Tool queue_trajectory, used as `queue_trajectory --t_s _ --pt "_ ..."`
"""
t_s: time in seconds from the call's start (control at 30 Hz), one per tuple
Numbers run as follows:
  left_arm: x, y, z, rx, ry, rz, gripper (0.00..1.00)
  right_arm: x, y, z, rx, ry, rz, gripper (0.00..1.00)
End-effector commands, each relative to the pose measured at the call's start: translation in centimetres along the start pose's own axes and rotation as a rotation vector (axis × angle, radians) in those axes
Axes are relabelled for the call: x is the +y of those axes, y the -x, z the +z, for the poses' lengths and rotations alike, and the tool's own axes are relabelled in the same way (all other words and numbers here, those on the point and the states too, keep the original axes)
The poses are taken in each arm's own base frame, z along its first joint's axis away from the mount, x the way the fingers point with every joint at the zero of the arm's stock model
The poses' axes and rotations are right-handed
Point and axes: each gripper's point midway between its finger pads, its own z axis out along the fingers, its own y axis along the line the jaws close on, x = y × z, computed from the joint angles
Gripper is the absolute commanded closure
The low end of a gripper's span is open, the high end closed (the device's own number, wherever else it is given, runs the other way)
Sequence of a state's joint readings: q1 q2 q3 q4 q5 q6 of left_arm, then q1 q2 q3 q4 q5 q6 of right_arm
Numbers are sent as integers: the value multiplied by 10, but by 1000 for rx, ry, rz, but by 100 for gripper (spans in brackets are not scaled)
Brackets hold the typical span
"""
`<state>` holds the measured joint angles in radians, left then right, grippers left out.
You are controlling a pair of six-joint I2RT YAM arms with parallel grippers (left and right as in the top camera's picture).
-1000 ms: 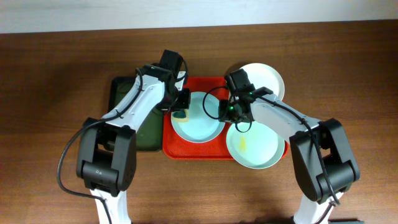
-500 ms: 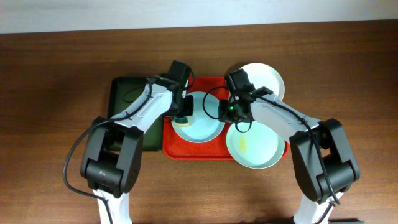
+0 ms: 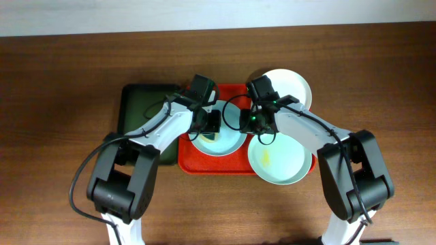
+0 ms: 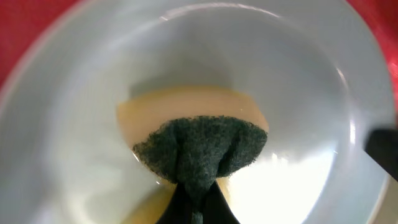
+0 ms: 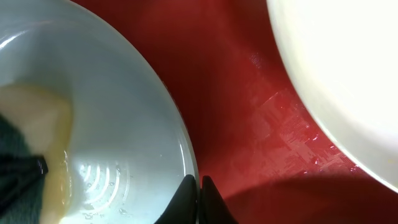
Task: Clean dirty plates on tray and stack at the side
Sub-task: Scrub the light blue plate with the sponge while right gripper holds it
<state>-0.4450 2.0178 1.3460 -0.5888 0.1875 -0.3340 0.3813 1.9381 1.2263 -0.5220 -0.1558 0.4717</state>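
Observation:
The pale blue plate (image 3: pixel 228 136) lies on the red tray (image 3: pixel 194 163). My left gripper (image 3: pixel 212 125) is over the plate's middle, shut on a yellow sponge with a dark green scouring face (image 4: pixel 199 149) on top and its yellow side on the plate's floor (image 4: pixel 74 124). My right gripper (image 3: pixel 246 124) is shut on this plate's right rim (image 5: pixel 186 163), with the jaws (image 5: pixel 199 194) pinched across it. The pale green plate (image 3: pixel 279 160), bearing a yellow smear, sits at the tray's right front corner. The white plate (image 3: pixel 291 85) lies at the tray's back right.
A dark green tray (image 3: pixel 139 109) lies against the red tray's left side. Bare red tray floor (image 5: pixel 242 93) separates the blue plate from another pale plate's rim (image 5: pixel 348 81). Brown wooden table (image 3: pixel 61 82) surrounds everything.
My left gripper has carried the sponge rightward, from the blue plate's left rim to its middle. The right gripper and all the plates stay where they were.

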Motion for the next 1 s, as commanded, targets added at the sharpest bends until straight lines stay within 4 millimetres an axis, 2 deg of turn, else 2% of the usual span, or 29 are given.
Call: queue_trajectory --t_s 0.0,0.03,0.1,0.23,0.33,0.6,0.7,0.83,0.93,0.97 --pt "-27 21 -51 -100 -100 23 100 0 -3 -3 -5 -6 -1 96" --pt "-25 27 -64 -143 -75 27 100 0 -3 -3 -5 -6 -1 96" --pt "-16 31 -77 -185 -6 26 100 0 -3 -3 -5 -6 -1 96" --pt "5 29 -71 -182 108 12 100 0 -3 -3 -5 -6 -1 96" --pt "4 29 -66 -172 98 12 100 0 -2 -3 -5 -6 -1 96" --pt "4 24 -33 -106 75 8 100 1 -2 -3 -8 -3 -1 96" --pt "10 20 -14 -78 87 5 100 1 -2 -3 -8 -3 -1 96" --pt "23 26 13 -96 135 17 100 1 -2 -3 -7 -4 -1 96" --pt "11 8 36 -20 77 30 100 1 -2 -3 -7 -4 -2 96" --pt "-3 -2 42 25 3 35 100 1 -2 -3 -7 -4 -2 96"
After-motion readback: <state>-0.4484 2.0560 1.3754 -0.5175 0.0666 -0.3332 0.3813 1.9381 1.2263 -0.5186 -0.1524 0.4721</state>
